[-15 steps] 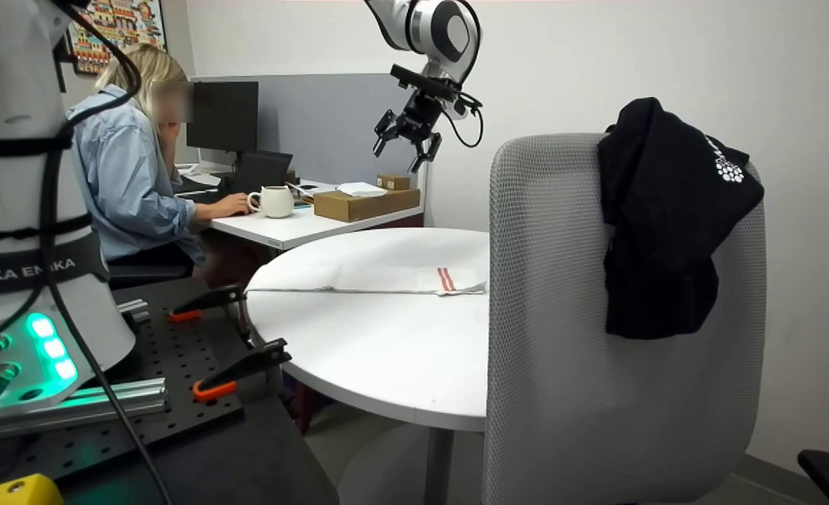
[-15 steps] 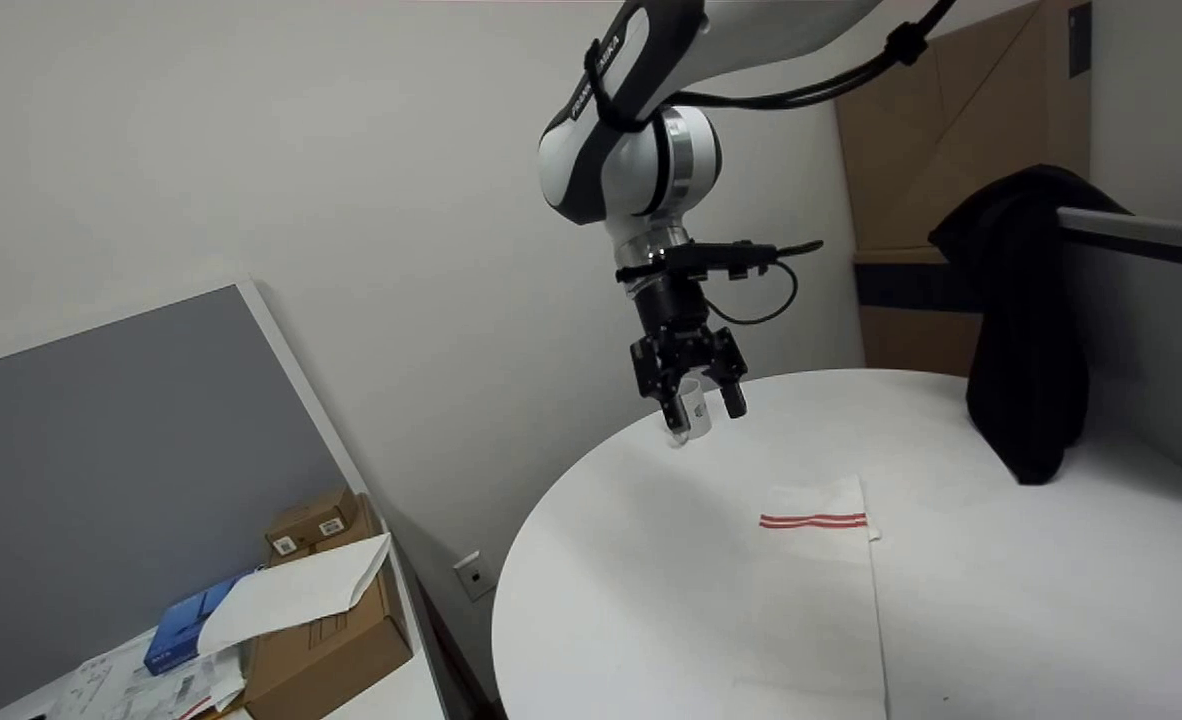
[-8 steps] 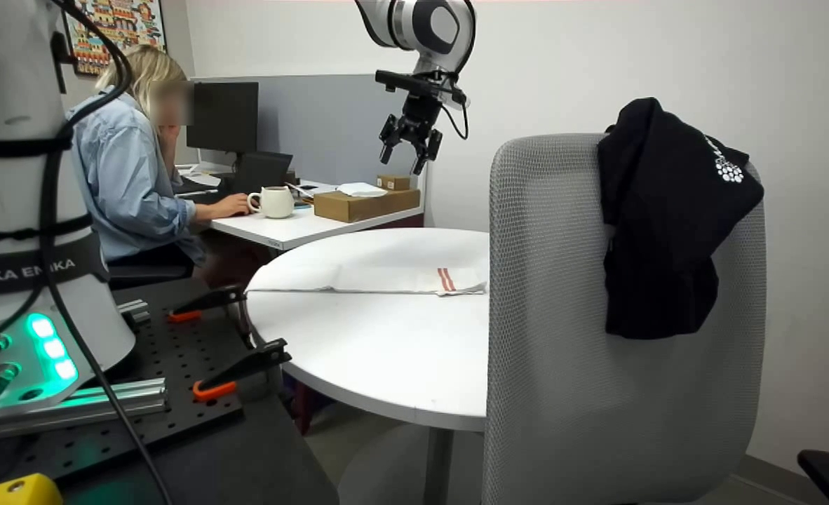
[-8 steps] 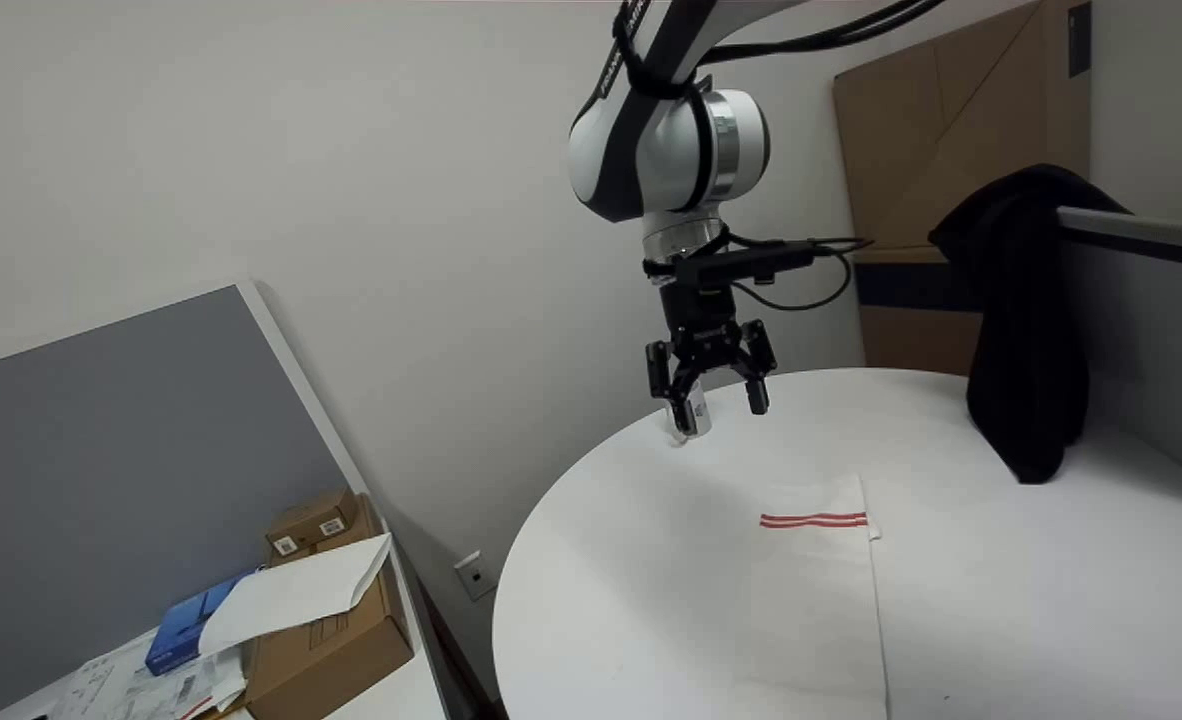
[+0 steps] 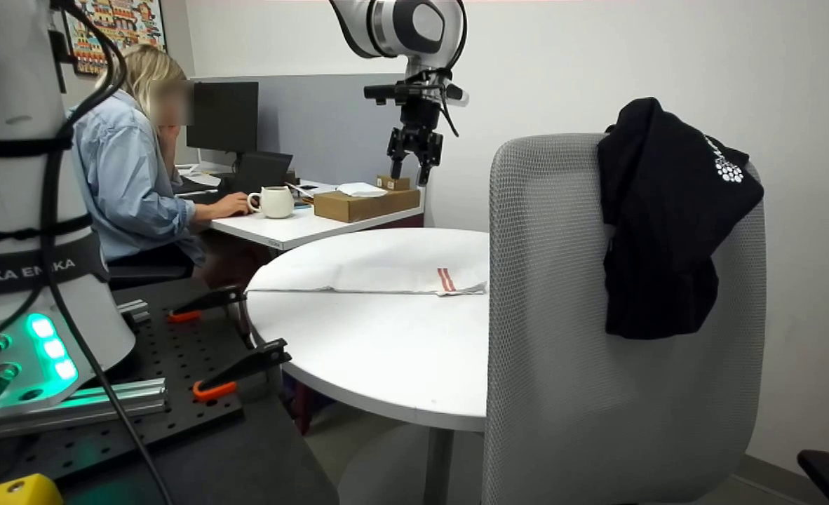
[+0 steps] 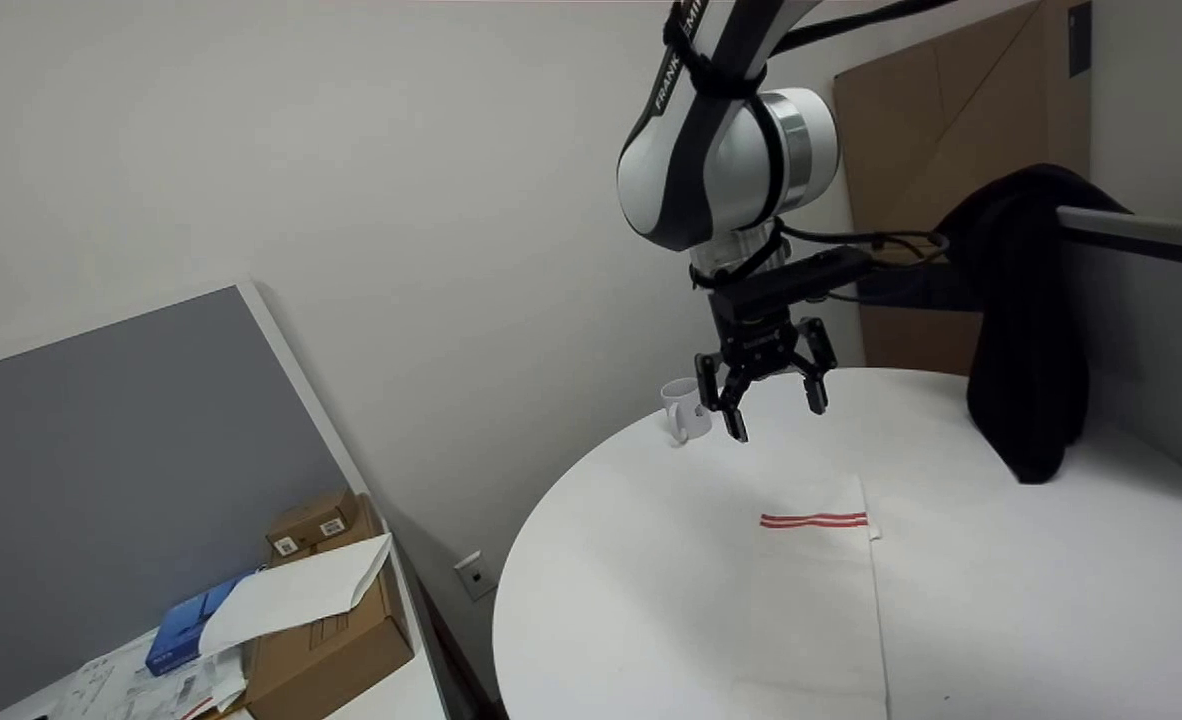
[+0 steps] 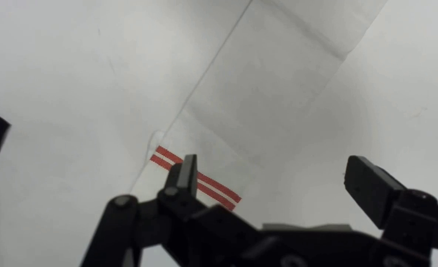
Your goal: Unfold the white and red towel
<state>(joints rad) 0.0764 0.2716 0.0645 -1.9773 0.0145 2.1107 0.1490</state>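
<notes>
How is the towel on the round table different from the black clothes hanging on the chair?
Color: the towel is white with two red stripes, while the black clothes are black with a small white design.
How they sit: the towel lies flat on the round table, while the black clothes hang over the back of the chair.
Both look like cloth, and the open claw holds neither one.
</notes>
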